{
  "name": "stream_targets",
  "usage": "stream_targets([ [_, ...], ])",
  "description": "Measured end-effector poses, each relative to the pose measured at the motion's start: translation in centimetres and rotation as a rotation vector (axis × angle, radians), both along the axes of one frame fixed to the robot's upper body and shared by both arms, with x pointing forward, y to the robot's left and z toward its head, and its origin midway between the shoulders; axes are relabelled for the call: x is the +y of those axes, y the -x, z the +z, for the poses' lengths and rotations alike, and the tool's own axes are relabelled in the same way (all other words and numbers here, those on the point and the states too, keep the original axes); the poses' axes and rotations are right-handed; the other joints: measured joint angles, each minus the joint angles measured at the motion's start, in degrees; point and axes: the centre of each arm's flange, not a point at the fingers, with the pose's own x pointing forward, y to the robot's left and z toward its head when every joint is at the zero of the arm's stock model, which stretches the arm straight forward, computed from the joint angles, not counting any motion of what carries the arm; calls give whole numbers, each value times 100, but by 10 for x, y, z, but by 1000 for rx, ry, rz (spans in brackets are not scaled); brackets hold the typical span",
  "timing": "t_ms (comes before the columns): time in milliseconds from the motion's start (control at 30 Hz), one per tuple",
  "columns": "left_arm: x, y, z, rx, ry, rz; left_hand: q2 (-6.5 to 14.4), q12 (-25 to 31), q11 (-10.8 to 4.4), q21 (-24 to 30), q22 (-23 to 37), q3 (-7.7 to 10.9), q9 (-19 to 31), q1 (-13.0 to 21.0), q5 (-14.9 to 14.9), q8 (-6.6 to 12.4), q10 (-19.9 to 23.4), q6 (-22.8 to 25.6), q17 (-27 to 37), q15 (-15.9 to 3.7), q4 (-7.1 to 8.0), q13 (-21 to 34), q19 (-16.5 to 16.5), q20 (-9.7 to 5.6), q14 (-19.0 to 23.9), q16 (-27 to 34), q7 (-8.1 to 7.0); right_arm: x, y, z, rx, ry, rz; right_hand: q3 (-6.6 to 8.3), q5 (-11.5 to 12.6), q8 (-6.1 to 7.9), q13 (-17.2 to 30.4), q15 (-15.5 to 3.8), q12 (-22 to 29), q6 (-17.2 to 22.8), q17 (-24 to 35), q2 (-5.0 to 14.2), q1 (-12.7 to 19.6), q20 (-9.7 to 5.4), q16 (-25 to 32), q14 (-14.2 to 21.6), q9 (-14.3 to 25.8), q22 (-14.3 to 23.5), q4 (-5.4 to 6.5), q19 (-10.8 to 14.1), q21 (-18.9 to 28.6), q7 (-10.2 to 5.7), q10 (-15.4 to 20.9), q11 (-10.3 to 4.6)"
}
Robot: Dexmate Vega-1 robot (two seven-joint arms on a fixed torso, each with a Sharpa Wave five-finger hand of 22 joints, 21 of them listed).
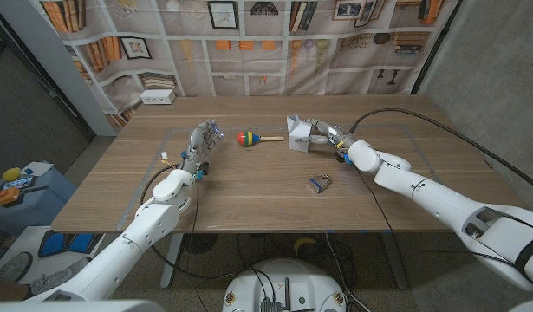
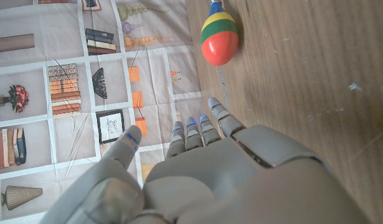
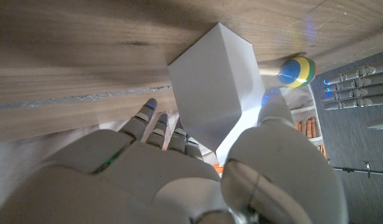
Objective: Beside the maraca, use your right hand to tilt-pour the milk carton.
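Now one milk carton (image 1: 297, 133) stands on the tabletop (image 1: 249, 186), gripped by the right robot hand (image 1: 322, 134), beside one maraca (image 1: 254, 138); one small dark object (image 1: 319, 183) lies nearby. Left robot hand (image 1: 201, 143) is spread, holding nothing.

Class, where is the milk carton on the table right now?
In the head view the milk carton sits right of centre toward the table's far side, just right of the maraca, with the right hand around it.
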Motion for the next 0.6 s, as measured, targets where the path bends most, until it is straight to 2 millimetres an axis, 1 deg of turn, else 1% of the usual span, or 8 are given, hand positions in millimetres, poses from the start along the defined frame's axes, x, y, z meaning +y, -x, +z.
stream_targets([
  [67,0,-1,-3,6,-1,-1,0,0,-10,0,0,0,0,0,0,0,29,14,0,0,0,0,21,21,0,0,-14,0,0,1,-8,-2,-5,0,0,2,0,-8,1,0,0,-70,69,-18,0,8,0,0,0,61,0,0,28,-28],
  [200,-1,-3,-3,9,-1,-4,0,0,-10,0,0,0,0,0,0,0,29,20,0,-22,0,0,21,21,22,0,-21,0,-1,1,-12,4,-13,18,44,2,26,-16,1,31,0,-66,68,2,45,76,0,0,-18,80,0,-32,71,-71],
  [233,-1,-3,-3,10,0,-4,0,0,-10,0,0,0,0,0,-7,0,29,20,0,-22,0,0,20,21,22,0,-21,0,-1,1,-13,6,-14,32,44,8,26,-39,1,31,0,-30,105,2,45,100,0,0,-32,80,0,-32,107,-76],
  [300,-1,-3,-3,10,0,-5,0,0,11,0,0,3,0,0,-27,0,49,20,0,-22,3,0,20,21,22,0,-21,0,-1,1,-15,7,-16,47,68,61,29,-91,21,94,0,-33,106,-35,55,152,0,0,-16,118,0,-52,193,-111],
  [367,-1,-4,-4,11,0,-5,-1,0,11,0,0,29,0,-1,-27,0,49,20,0,-22,18,0,20,21,22,0,-21,0,-1,1,-17,8,-18,63,100,100,53,-121,44,158,20,-123,196,-49,87,227,-1,0,-32,176,0,-74,292,-138],
  [433,-2,-4,-4,13,1,-6,-23,0,-12,0,0,46,0,-23,-27,0,71,20,0,1,1,0,41,42,45,0,-20,0,-1,2,-23,10,-22,63,121,135,61,-161,45,234,27,-120,195,-59,125,282,17,0,-32,226,0,-90,358,-194],
  [500,-2,-5,-5,14,2,-7,-23,0,-21,0,0,46,-1,-23,-27,0,80,20,0,1,1,0,51,51,44,0,-20,1,0,2,-28,11,-25,87,121,135,79,-191,45,237,27,-88,227,-39,133,312,27,0,-7,243,0,-93,407,-202],
  [600,-3,-5,-6,16,3,-7,-23,0,-19,0,0,46,0,-23,-27,0,82,41,0,0,1,0,51,51,43,0,-41,1,0,3,-34,17,-29,87,144,135,79,-191,45,237,27,-90,225,-71,133,312,26,0,-7,276,0,-93,407,-202],
])
